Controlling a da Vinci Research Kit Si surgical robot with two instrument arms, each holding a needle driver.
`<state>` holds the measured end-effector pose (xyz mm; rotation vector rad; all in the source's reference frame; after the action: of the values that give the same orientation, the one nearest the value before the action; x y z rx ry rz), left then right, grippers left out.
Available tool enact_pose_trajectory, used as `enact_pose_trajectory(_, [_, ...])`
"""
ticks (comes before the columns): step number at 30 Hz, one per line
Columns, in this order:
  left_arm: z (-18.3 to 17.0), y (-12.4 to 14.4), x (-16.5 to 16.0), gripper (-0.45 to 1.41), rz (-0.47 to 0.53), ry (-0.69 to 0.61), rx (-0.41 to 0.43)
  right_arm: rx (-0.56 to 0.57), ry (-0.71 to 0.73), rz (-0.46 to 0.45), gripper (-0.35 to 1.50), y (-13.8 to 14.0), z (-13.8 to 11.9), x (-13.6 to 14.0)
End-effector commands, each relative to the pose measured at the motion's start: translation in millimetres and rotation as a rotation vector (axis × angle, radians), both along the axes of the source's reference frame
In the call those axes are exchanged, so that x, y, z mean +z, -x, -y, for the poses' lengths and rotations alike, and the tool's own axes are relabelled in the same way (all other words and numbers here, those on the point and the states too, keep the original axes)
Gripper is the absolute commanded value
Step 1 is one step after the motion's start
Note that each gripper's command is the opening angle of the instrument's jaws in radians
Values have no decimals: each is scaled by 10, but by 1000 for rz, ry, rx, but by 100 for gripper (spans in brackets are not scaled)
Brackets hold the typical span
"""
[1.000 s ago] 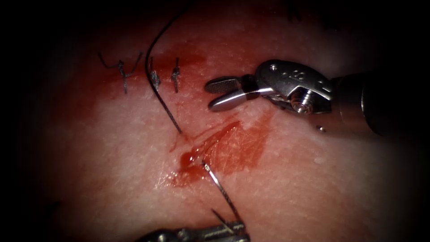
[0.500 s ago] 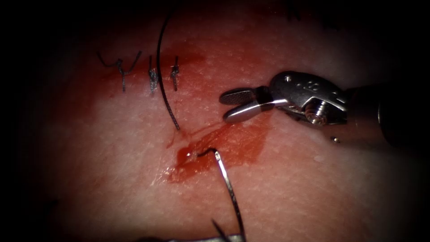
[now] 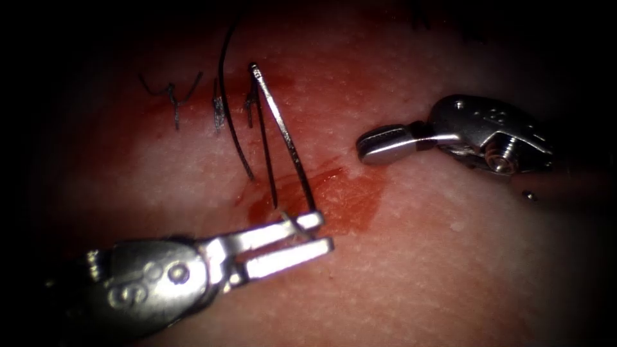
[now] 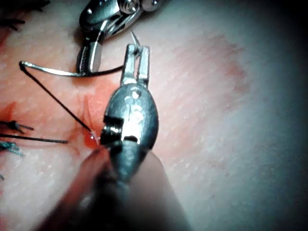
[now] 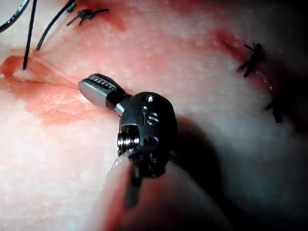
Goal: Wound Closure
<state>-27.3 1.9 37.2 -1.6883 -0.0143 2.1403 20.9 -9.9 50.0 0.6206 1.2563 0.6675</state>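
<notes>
a: left pincer (image 3: 307, 234), state?
b: clamped on the needle (image 3: 283, 132). the grip sits close to the pointed end; in the left wrist view the sharp tip (image 4: 134, 36) sticks out just past the closed jaws.

a: where is the needle relative to the tissue (image 3: 418, 270)?
b: out of it, held above the surface. in the endoscope view its body rises from the left pincer, over the cut (image 3: 292, 193), up to the swaged end near the old knots (image 3: 218, 109).

a: thread?
b: thread (image 3: 265, 141) leaves the needle's upper end and runs back down into the cut. a second dark strand (image 3: 230, 115) curves in from the upper edge of the endoscope view and also ends at the cut, just left of the first.

a: right pincer (image 3: 366, 144)?
b: jaws together, holding nothing, on the right side of the cut and well apart from the needle. the right wrist view shows the same tool (image 5: 96, 86), closed and empty.

a: surface notes?
b: red fluid (image 3: 340, 199) pooled at the cut, spreading to its right. tied stitches with cut ends lie further up the wound line.
</notes>
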Motion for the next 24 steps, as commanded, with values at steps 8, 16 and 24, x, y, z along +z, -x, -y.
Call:
enact_pose_trajectory(8, [-5,3,14,-45,-69,78,-2,-27,-9,6,39,-11,2,2])
enact_pose_trajectory(16, [24,16,56,-45,-257,185,54,42,-387,8,38,-19,0,-19])
enact_pose_trajectory(24, [44,27,92,-45,-354,240,72,75,-565,26,112,-36,-1,-37])
